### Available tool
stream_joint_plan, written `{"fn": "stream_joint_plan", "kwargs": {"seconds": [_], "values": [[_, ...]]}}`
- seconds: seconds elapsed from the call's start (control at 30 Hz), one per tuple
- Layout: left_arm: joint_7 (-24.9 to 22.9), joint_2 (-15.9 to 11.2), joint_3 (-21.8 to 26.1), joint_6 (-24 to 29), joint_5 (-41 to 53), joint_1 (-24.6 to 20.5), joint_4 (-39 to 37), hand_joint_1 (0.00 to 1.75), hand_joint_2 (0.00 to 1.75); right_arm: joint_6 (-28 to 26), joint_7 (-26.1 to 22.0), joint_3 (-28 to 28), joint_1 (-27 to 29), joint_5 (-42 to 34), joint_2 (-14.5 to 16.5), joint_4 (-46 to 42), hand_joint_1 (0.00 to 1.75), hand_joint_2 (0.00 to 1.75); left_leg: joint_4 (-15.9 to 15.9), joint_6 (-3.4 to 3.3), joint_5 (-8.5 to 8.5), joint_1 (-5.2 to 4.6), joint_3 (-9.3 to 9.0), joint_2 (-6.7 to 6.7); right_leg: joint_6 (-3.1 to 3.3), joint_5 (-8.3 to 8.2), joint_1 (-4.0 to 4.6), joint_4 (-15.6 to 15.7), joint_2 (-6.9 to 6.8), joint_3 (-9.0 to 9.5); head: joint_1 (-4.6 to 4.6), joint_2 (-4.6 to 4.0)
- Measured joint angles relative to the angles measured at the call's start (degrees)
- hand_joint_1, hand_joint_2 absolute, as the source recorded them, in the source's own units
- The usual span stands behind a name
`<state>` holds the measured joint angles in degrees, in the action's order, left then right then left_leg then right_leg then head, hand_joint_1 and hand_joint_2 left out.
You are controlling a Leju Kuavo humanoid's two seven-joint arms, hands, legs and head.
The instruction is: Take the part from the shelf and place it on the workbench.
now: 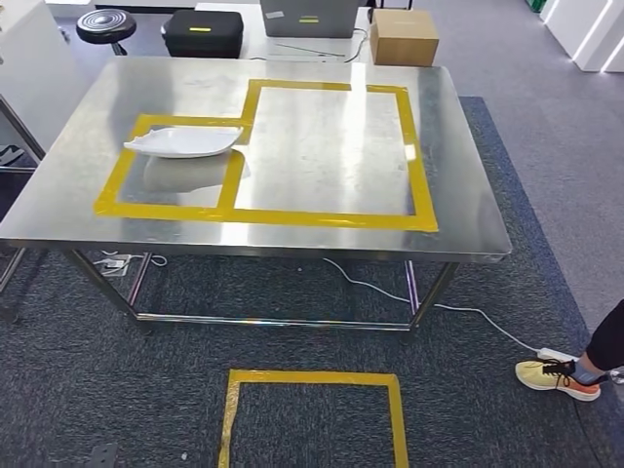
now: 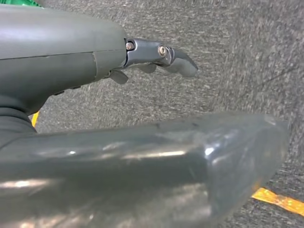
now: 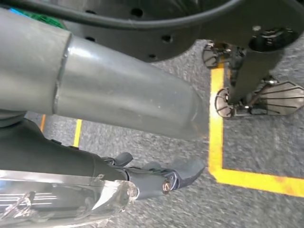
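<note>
Head view: the white part (image 1: 184,142) lies on the steel workbench (image 1: 309,234), inside the smaller yellow tape outline (image 1: 110,200) at the left, beside the larger outline (image 1: 419,166); a cardboard box (image 1: 403,37) and a black case (image 1: 203,32) sit beyond the far edge, and a person's shoe (image 1: 556,378) rests on the carpet at the right. Left wrist view: my left hand (image 2: 143,109) hangs over grey carpet (image 2: 232,57), fingers (image 2: 168,56) extended and apart, holding nothing. Right wrist view: my right hand (image 3: 136,142) hangs over carpet near yellow floor tape (image 3: 216,118), fingers (image 3: 179,173) likewise spread and empty.
</note>
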<state>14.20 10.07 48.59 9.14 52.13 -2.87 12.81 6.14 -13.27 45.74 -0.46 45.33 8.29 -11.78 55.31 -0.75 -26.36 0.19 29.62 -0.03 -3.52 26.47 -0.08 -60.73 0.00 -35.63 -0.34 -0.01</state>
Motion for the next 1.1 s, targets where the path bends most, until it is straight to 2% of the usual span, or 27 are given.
{"fn": "stream_joint_plan", "kwargs": {"seconds": [0.07,0.1,0.13,0.17,0.2,0.27,0.3,0.33,0.37,0.43,0.47,0.5,0.57,0.6,0.63,0.67,0.7,0.73,0.77,0.8,0.83,0.87,0.93,0.97,1.0,1.03,1.1], "values": [[0.0,0.0,0.0,0.0,0.0,0.0,0.0,0.00,0.00,0.0,0.0,0.0,0.0,0.0,0.0,0.0,0.00,0.00,0.1,-0.33,0.92,-0.08,1.18,0.06,-0.30,5.49,-0.02,-7.6,-0.01,-2.53,0.21,0.00],[0.0,0.1,0.0,0.0,0.0,0.0,0.0,0.00,0.00,0.0,0.0,0.0,-0.1,0.0,0.0,0.0,0.00,0.00,0.1,-0.36,1.38,-0.14,1.81,0.09,-0.33,7.27,-0.02,-10.9,-0.01,-3.28,0.23,0.00],[0.0,0.1,0.0,-0.1,0.0,0.0,0.0,0.00,0.00,0.0,0.0,0.1,-0.1,0.0,0.0,0.0,0.00,0.00,0.1,-0.35,1.81,-0.21,2.39,0.11,-0.28,7.88,-0.01,-12.4,-0.01,-3.10,0.22,0.00],[0.0,0.1,0.0,-0.1,0.0,0.0,0.0,0.00,0.00,0.0,0.0,0.1,0.0,0.0,0.0,0.0,0.00,0.00,0.1,-0.30,2.21,-0.25,2.91,0.11,-0.17,7.49,0.00,-11.9,-0.01,-1.95,0.23,0.00],[0.0,0.1,0.0,-0.1,0.0,0.0,0.0,0.00,0.00,0.0,0.0,0.1,-0.1,0.1,0.0,0.0,0.00,0.00,0.1,-0.19,2.63,-0.28,3.39,0.10,0.04,6.18,0.03,-9.0,-0.01,0.50,0.22,0.01],[0.0,0.2,0.0,-0.1,0.0,0.0,0.0,0.00,0.00,0.0,0.0,0.2,-0.3,0.2,-0.1,0.0,0.00,0.00,0.2,0.20,3.39,-0.35,4.08,0.07,0.48,3.81,0.13,-0.2,-0.01,6.72,0.23,0.00],[0.0,0.2,0.0,-0.1,0.0,0.0,0.0,0.00,0.00,0.0,0.0,0.3,-0.4,0.3,-0.1,0.0,0.00,0.00,0.1,0.49,3.81,-0.38,4.28,0.07,0.68,3.00,0.23,3.3,0.02,8.97,0.15,-0.01],[0.0,0.2,0.0,0.0,0.1,-0.1,0.0,0.00,0.00,0.0,0.0,0.3,-0.5,0.4,-0.1,0.0,0.00,0.00,0.2,0.79,4.20,-0.38,4.41,0.08,0.82,2.80,0.35,5.0,0.07,9.93,0.16,-0.01],[0.0,0.2,0.0,0.0,0.1,-0.1,0.0,0.00,0.00,0.0,0.0,0.3,-0.5,0.5,-0.1,0.0,0.00,0.00,0.1,1.14,4.63,-0.37,4.52,0.09,1.00,2.73,0.49,5.5,0.12,9.93,0.13,-0.01],[0.0,0.2,0.0,0.0,0.1,0.0,0.0,0.00,0.00,0.0,0.0,0.3,-0.5,0.5,-0.1,0.0,0.00,0.00,0.1,1.86,5.14,-0.30,4.86,-0.01,1.77,1.90,0.45,5.5,0.10,8.86,0.23,0.00],[0.0,0.1,0.0,0.0,0.1,0.1,0.0,0.00,0.00,0.1,0.0,0.3,-0.5,0.5,-0.1,0.0,0.00,0.00,0.7,2.19,4.22,-0.33,5.34,-0.09,2.26,1.33,0.33,5.5,0.06,8.28,0.15,-0.01],[0.0,0.1,0.0,0.0,0.1,0.2,0.0,0.00,0.00,0.0,0.0,0.3,-0.5,0.6,-0.1,0.0,0.00,0.00,2.5,2.50,2.12,-0.33,6.17,-0.16,2.69,0.61,0.20,5.6,0.03,7.64,0.02,-0.01],[0.0,0.1,0.0,0.1,0.1,0.1,0.0,0.00,0.00,0.0,0.0,0.4,-0.5,0.6,-0.1,0.0,0.00,0.00,9.2,2.93,-4.00,-0.26,8.43,-0.20,3.12,-0.84,0.13,5.6,0.04,6.05,-0.32,-0.01],[0.0,0.1,0.0,0.1,0.2,0.1,0.0,0.00,0.00,0.0,0.0,0.4,-0.5,0.7,-0.1,0.0,0.00,0.00,13.0,3.08,-6.30,-0.20,9.33,-0.19,3.14,-1.54,0.15,5.6,0.02,5.20,-0.42,0.00],[0.0,0.2,0.0,0.1,0.2,0.1,0.0,0.00,0.00,0.0,0.0,0.4,-0.4,0.7,-0.1,0.0,0.00,0.00,15.7,3.17,-7.15,-0.18,9.56,-0.19,3.09,-2.18,0.16,5.5,-0.01,4.29,-0.44,0.01],[0.0,0.1,0.0,0.1,0.3,0.1,0.0,0.00,0.00,0.0,0.0,0.4,-0.4,0.8,-0.1,0.0,0.00,0.00,16.8,3.22,-6.77,-0.17,9.06,-0.18,3.00,-2.75,0.16,5.3,-0.04,3.41,-0.46,0.00],[0.0,0.1,0.0,0.1,0.3,0.1,0.0,0.00,0.00,0.0,0.0,0.5,-0.4,0.8,-0.1,0.0,0.00,0.00,15.6,3.23,-5.32,-0.14,7.41,-0.18,2.89,-3.32,0.14,5.1,-0.06,2.51,-0.47,0.01],[0.0,0.1,0.0,0.1,0.4,0.0,0.0,0.00,0.00,0.1,0.0,0.6,-0.4,0.9,-0.1,0.0,0.00,0.00,12.8,3.21,-3.70,-0.09,4.91,-0.18,2.75,-3.84,0.11,4.9,-0.07,1.67,-0.47,0.00],[0.0,0.1,0.0,0.1,0.5,-0.1,0.0,0.00,0.00,0.1,0.0,0.7,-0.4,0.9,-0.1,0.0,0.00,0.00,8.7,3.18,-2.72,-0.04,1.67,-0.18,2.55,-4.30,0.16,4.6,-0.04,0.92,-0.49,-0.01],[0.0,0.1,0.0,0.1,0.5,-0.2,0.0,0.00,0.00,0.1,0.0,0.8,-0.5,1.0,-0.1,0.0,0.00,0.00,4.3,2.95,-2.47,-0.01,-1.38,-0.23,2.31,-4.78,0.24,4.3,-0.04,0.23,-0.49,-0.01],[0.0,0.2,0.0,0.1,0.6,-0.4,0.0,0.00,0.00,0.1,0.0,0.8,-0.5,1.0,-0.2,0.0,0.00,0.00,1.3,2.66,-2.73,-0.03,-3.35,-0.27,2.06,-5.28,0.35,4.1,-0.04,-0.19,-0.45,-0.01],[0.0,0.2,0.0,0.1,0.6,-0.5,0.0,0.00,0.00,0.1,0.0,0.9,-0.5,1.0,-0.2,0.0,0.00,0.00,-0.6,2.27,-3.08,-0.12,-4.38,-0.30,1.77,-5.82,0.41,4.0,-0.05,-0.48,-0.48,0.00],[-0.1,0.3,0.0,0.1,0.7,-0.4,0.0,0.00,0.00,0.1,0.1,1.0,-0.4,1.2,-0.2,0.0,0.00,0.00,-1.0,1.30,-2.61,-0.23,-3.80,-0.17,1.17,-6.68,0.30,4.1,-0.01,-0.81,-0.47,0.01],[-0.1,0.3,0.0,0.1,0.8,-0.3,-0.1,0.00,0.00,0.1,0.1,1.1,-0.2,1.3,-0.2,0.0,0.00,0.00,-0.9,0.82,-2.09,-0.22,-3.34,-0.05,0.84,-6.00,0.20,3.6,0.03,-1.19,-0.41,0.01],[-0.1,0.3,0.0,0.2,0.8,-0.3,-0.1,0.00,0.00,0.1,0.2,1.2,-0.1,1.4,-0.2,0.0,0.00,0.00,-0.9,0.37,-1.49,-0.15,-2.78,0.07,0.53,-4.20,0.12,2.1,0.06,-1.80,-0.22,0.01],[-0.1,0.3,0.0,0.2,0.9,-0.2,-0.1,0.00,0.00,0.1,0.2,1.2,0.0,1.5,-0.2,0.0,0.00,0.00,-0.9,0.03,-0.83,-0.07,-2.12,0.17,0.25,-1.40,0.05,-0.7,0.08,-2.69,-0.05,0.01],[-0.1,0.2,0.0,0.3,1.1,-0.2,-0.1,0.00,0.00,0.1,0.2,1.3,-0.1,1.6,-0.2,0.0,0.00,0.00,-0.9,-0.22,0.48,-0.14,-0.54,0.20,-0.12,4.38,-0.01,-8.4,0.07,-4.46,0.20,0.01]]}}
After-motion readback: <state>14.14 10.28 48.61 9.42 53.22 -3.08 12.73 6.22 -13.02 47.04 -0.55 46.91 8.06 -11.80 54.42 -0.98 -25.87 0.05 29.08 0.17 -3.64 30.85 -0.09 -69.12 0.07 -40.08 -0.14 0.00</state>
